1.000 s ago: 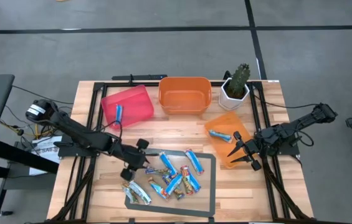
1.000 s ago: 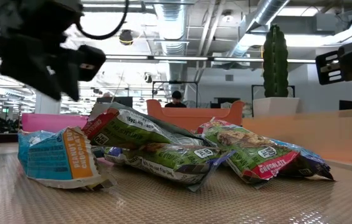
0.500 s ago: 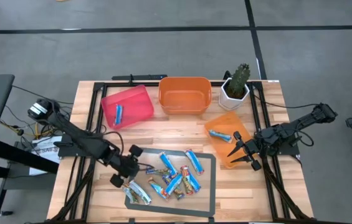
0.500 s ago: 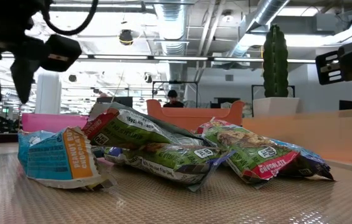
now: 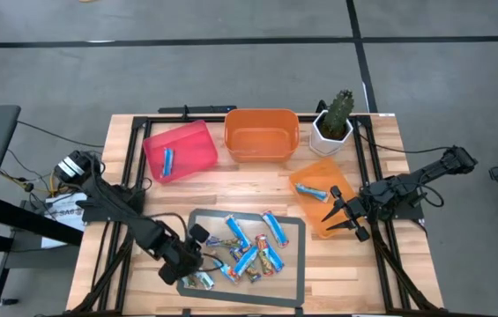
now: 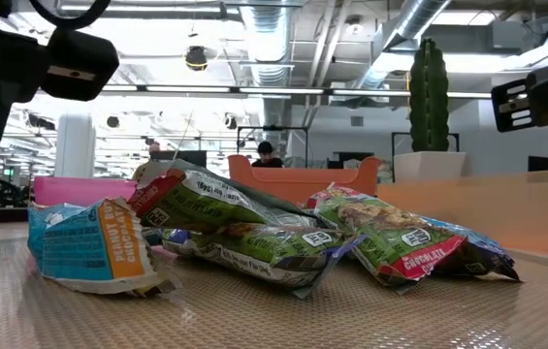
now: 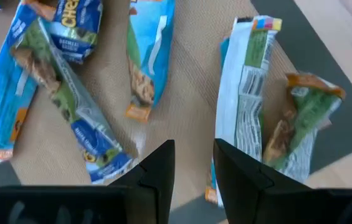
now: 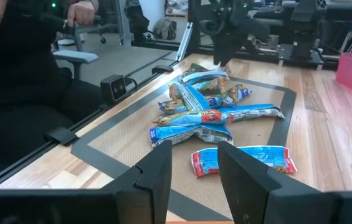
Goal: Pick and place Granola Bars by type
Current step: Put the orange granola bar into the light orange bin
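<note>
Several granola bars [image 5: 247, 246] lie in a loose heap on the grey mat [image 5: 294, 264], most blue, some green and brown. My left gripper [image 5: 190, 271] hangs open over the mat's near left corner, pointing steeply down. In the left wrist view its fingers [image 7: 194, 165] stand above bare mat beside a white-and-green bar [image 7: 248, 87] and touch nothing. One blue bar [image 5: 167, 161] lies in the red bin [image 5: 181, 150], another [image 5: 312, 190] on the flat orange tray [image 5: 326, 210]. My right gripper [image 5: 330, 218] waits open over that tray.
An orange bin [image 5: 262, 134] stands at the far middle, with a cactus in a white pot [image 5: 335, 119] to its right. Bare wood lies between the bins and the mat. A person sits beyond the table [image 8: 14, 56].
My left gripper has swung from the mat's left edge toward the table's near edge and tipped more steeply down, ending over the bars at the mat's near left corner. The bars have not moved.
</note>
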Action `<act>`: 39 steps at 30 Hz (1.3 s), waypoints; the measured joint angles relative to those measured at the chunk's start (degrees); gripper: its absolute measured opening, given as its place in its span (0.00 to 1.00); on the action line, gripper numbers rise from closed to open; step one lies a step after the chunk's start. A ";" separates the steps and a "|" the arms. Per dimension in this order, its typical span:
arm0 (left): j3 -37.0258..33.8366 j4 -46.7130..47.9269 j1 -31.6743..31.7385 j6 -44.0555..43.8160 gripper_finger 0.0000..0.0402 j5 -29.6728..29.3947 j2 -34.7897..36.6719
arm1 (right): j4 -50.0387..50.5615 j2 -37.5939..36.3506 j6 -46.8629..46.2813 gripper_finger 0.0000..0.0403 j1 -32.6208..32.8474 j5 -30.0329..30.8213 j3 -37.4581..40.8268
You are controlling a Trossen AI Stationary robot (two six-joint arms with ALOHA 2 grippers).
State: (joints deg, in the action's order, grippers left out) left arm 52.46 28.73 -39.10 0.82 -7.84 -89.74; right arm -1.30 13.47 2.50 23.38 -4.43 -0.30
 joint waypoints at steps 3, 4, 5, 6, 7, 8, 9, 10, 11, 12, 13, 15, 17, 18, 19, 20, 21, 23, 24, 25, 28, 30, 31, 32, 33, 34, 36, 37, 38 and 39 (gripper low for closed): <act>1.50 0.31 -0.99 -0.13 0.29 -0.46 -2.33 | 0.00 0.00 0.00 0.30 0.00 -0.02 0.00; 1.88 0.34 -1.20 -0.47 0.30 -0.47 -2.85 | 0.00 0.00 0.00 0.30 0.00 -0.01 0.00; 2.23 0.29 -1.41 -0.91 0.31 -0.47 -3.26 | 0.00 0.00 0.00 0.30 0.00 -0.02 0.00; 2.35 0.25 -1.52 -1.31 0.33 -0.47 -3.36 | 0.00 0.00 0.00 0.30 0.00 -0.02 0.00; 2.37 0.34 -1.67 -1.65 0.34 -0.42 -3.33 | 0.00 0.00 0.00 0.30 0.00 -0.02 0.00; 2.37 0.35 -1.72 -2.08 0.36 -0.37 -3.31 | 0.00 0.00 0.00 0.30 0.00 -0.02 0.00; 2.37 0.45 -1.75 -2.35 0.37 -0.34 -3.31 | 0.00 0.02 0.00 0.30 0.00 -0.02 0.00; 2.37 0.74 -1.80 -2.72 0.39 -0.32 -3.31 | 0.00 0.00 0.00 0.30 0.00 -0.02 0.00; 2.37 0.83 -1.94 -3.07 0.40 -0.29 -3.31 | 0.00 0.00 0.00 0.30 0.00 -0.02 0.00; 2.37 0.83 -2.01 -3.15 0.42 -0.19 -3.31 | 0.00 0.00 0.00 0.30 0.00 -0.02 0.00; 2.37 0.88 -2.06 -3.17 0.43 -0.19 -3.31 | 0.00 0.01 0.00 0.30 0.00 -0.02 0.00; 2.37 1.02 -2.11 -3.15 0.45 -0.13 -3.31 | 0.00 0.00 0.00 0.30 0.00 -0.02 0.00; 2.39 0.78 -2.11 -3.22 0.46 -0.13 -4.02 | 0.00 0.00 0.00 0.30 0.00 0.00 0.00; 2.39 0.86 -2.11 -3.26 0.46 -0.13 -4.28 | 0.02 0.02 0.00 0.30 0.00 -0.02 0.00; 2.39 1.12 -2.11 -3.16 0.46 0.07 -4.42 | 0.00 0.01 0.00 0.30 0.00 -0.02 0.00; 2.45 0.65 -2.10 -3.03 0.46 0.60 -4.91 | 0.00 0.00 0.00 0.30 0.00 -0.02 0.00; 2.56 0.03 -2.09 -2.98 0.46 1.14 -5.54 | 0.00 0.00 0.00 0.30 0.00 0.00 0.00; 2.50 0.01 -2.07 -2.89 0.46 1.18 -6.20 | -0.01 -0.01 0.00 0.30 0.00 -0.02 0.00; 2.50 -0.47 -2.09 -2.88 0.46 1.26 -6.46 | -0.04 0.10 0.00 0.30 0.00 -0.02 0.00; 2.50 -1.40 -2.09 -2.86 0.46 1.63 -6.95 | 0.02 0.08 0.00 0.30 0.00 -0.01 0.00; 2.52 -1.76 -2.07 -2.82 0.46 2.68 -8.03 | -0.16 0.24 0.00 0.30 0.00 -0.02 0.00; 2.54 -2.85 -2.07 -2.78 0.46 3.10 -8.80 | -0.11 0.34 0.00 0.30 0.00 -0.02 0.00; 2.54 -2.95 -2.09 -2.76 0.46 3.11 -8.99 | -0.37 0.46 0.00 0.30 0.00 -0.02 0.00; 2.53 -2.75 -2.09 -2.72 0.46 3.11 -8.99 | -0.39 0.46 0.00 0.30 0.00 -0.02 0.00; 2.54 -2.70 -2.07 -2.70 0.46 3.10 -8.91 | -0.21 0.49 0.00 0.30 0.00 -0.02 0.00; 2.54 -2.75 -2.07 -2.62 0.46 3.07 -8.92 | -0.12 0.50 0.00 0.30 0.00 -0.02 0.00; 2.54 -2.62 -2.07 -2.61 0.46 2.85 -8.93 | -0.37 0.50 0.00 0.30 0.00 -0.02 0.00; 2.54 -2.66 -2.07 -2.62 0.46 2.73 -8.93 | -0.40 0.50 0.00 0.30 0.00 -0.02 0.00; 2.54 -2.64 -2.07 -2.72 0.46 2.65 -8.93 | -0.37 0.50 0.00 0.30 0.00 -0.02 0.00; 2.54 -2.61 -2.07 -3.07 0.46 2.63 -8.93 | -0.39 0.50 0.00 0.30 0.00 -0.02 0.00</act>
State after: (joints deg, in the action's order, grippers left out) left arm 55.00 26.12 -41.17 -2.25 -5.21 -98.67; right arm -1.69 13.98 2.50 23.38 -4.45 -0.30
